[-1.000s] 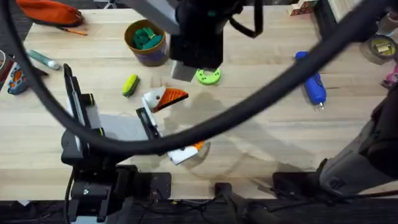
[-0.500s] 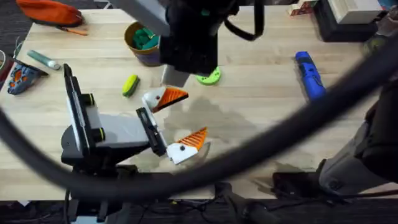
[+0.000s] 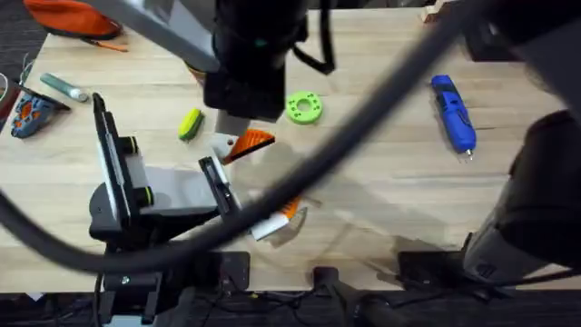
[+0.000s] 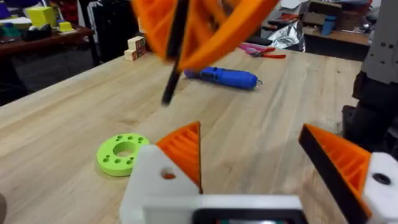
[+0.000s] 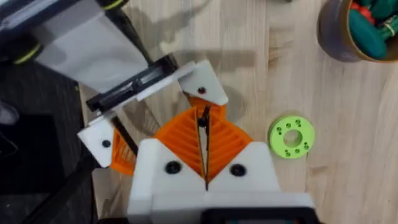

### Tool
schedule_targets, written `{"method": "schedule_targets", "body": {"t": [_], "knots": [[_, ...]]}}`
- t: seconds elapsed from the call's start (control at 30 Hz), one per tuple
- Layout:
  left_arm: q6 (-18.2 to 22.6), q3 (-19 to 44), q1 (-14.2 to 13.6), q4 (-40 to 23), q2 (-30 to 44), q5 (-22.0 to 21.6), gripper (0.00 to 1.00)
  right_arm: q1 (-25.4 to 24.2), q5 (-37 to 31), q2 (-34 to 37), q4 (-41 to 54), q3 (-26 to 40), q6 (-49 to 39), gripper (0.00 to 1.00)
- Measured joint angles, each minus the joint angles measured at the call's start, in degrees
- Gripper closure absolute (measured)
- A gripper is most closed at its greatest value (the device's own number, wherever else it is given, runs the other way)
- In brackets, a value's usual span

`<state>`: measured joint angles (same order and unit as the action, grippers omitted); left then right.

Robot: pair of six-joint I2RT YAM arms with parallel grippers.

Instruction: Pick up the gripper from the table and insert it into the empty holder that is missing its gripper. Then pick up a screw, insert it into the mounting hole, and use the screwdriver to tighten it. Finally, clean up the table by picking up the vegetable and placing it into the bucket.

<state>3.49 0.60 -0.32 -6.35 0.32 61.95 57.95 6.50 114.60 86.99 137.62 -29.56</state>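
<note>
Overhead view: we see the screwdriver (image 3: 452, 113), bright blue and fat-barrelled with a thin metal tip, lying on the surface (image 3: 408, 200) toward the right side, well apart from the green disc (image 3: 304, 107). We judge it stiff, fairly weighty and smooth enough to roll, so it is best taken across the middle of the barrel. The left pincer (image 4: 252, 134) stands wide. The right pincer (image 5: 205, 134) is closed, possibly on a thin dark rod; we cannot be sure.

overhead: looks down | wrists: close, share green disc (image 4: 123, 154)
</note>
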Motion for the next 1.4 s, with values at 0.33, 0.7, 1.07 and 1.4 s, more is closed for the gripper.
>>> {"method": "schedule_targets", "body": {"t": [0.33, 0.7, 1.07, 1.4], "knots": [[0.00, 0.00, 0.00, -0.02, -0.02, 0.00, 0.015, 0.07, 0.13, 2.52, -0.62, 0.00, -0.02, 0.997], [0.00, 0.00, 0.00, -0.01, 0.00, 0.00, 0.015, 0.07, 2.58, 3.67, 1.26, 0.00, 0.01, 0.997], [0.00, 0.00, 0.00, -0.01, 0.00, 0.00, 0.015, 0.04, 2.60, 3.87, 0.33, 0.00, 0.00, 0.997], [0.00, 0.00, 0.00, -0.01, 0.00, 0.00, 0.015, 0.04, 2.04, 5.59, 0.61, 0.00, 0.01, 0.997]]}}
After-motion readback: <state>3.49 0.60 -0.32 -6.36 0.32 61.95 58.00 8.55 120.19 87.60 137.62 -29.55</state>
